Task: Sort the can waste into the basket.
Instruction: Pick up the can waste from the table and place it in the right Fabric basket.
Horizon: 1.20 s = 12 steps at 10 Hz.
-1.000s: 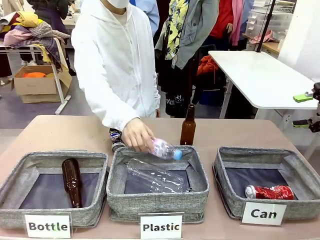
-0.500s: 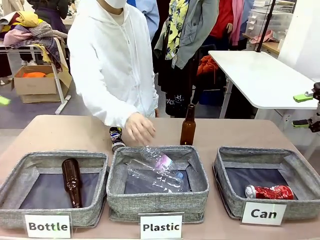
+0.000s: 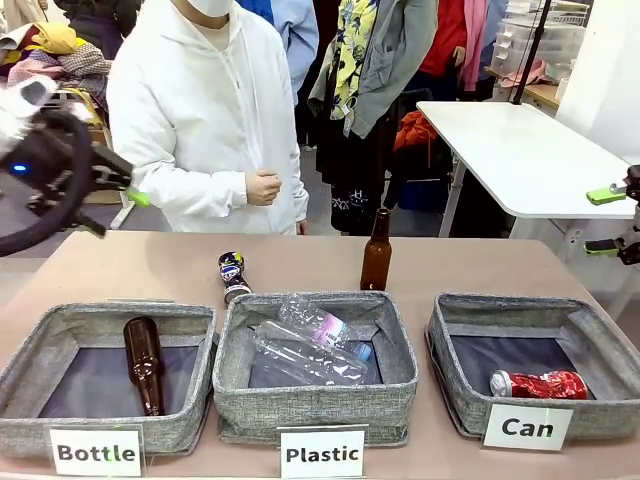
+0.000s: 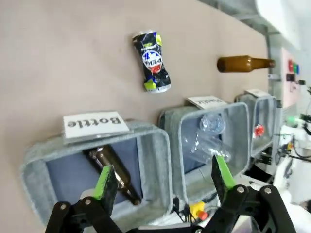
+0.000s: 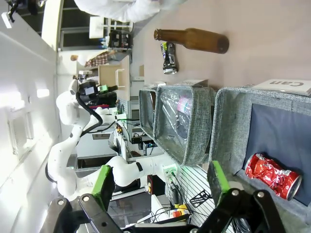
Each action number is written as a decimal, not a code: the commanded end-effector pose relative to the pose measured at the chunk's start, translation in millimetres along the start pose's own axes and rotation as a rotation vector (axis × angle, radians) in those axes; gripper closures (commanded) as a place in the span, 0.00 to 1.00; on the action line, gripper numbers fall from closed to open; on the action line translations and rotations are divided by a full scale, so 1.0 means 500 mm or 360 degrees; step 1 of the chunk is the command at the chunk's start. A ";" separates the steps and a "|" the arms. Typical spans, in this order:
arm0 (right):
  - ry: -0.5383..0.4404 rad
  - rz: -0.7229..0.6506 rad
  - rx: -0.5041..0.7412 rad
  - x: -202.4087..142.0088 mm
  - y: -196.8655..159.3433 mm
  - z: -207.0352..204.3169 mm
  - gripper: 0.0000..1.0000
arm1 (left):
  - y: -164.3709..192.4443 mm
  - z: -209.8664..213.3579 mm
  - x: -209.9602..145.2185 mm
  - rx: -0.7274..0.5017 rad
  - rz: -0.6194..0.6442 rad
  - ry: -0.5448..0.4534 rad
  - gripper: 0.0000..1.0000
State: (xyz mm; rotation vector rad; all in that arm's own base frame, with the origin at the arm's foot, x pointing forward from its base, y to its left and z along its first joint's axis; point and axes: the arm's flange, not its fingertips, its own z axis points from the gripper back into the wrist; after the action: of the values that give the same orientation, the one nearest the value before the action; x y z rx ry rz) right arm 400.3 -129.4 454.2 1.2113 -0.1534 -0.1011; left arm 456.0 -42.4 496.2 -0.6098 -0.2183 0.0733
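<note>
Blurring in front view, left pincer (image 3: 118, 210) outline unclear.

Red can (image 3: 538, 384): crushed, silver ends, on its side in the basket's front right corner.
Dark can (image 3: 233, 276): pinched at the waist, multicolour print, lying flat, I think, on the table (image 3: 150, 262), well apart from the basket.
Basket (image 3: 447, 345): grey woven fabric, dark lining, white "Can" label in front, on my right.
</note>
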 end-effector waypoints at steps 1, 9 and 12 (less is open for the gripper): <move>0.0015 0.0037 0.0003 0.001 -0.001 0.007 0.00 | -0.018 -0.013 0.030 0.0135 0.0032 0.0005 0.00; 0.0015 0.0037 0.0003 0.001 -0.001 0.007 0.00 | -0.106 -0.259 0.152 0.0413 -0.0118 0.0318 0.00; 0.0015 0.0037 0.0003 0.001 -0.001 0.007 0.00 | -0.120 -0.397 0.139 0.0495 -0.0022 0.0392 0.00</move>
State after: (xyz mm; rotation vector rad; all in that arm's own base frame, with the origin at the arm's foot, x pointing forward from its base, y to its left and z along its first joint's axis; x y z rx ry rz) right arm 400.3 -129.4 454.1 1.2115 -0.1530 -0.1011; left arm 562.9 -185.8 379.2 -0.3357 0.0286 -0.0185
